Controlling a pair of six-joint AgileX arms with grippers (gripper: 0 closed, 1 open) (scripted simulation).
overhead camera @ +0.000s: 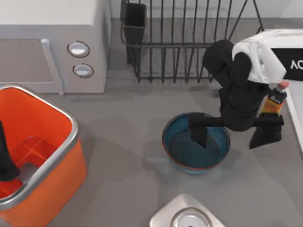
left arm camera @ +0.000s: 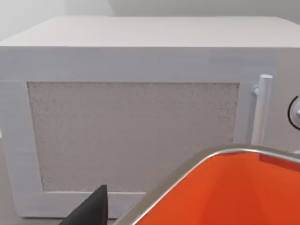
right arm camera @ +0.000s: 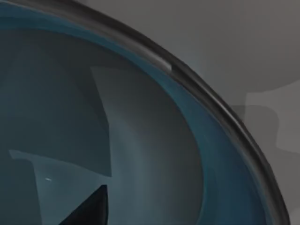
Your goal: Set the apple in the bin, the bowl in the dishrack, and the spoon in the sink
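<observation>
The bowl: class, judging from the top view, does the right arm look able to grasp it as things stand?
Probably yes. The right pincer is open astride the bowl's right rim, one finger inside and one outside, and nothing stands in the way.

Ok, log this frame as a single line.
right gripper: jaws open astride bowl rim, one finger inside | bowl: on table, not in dishrack | left gripper: over bin
</observation>
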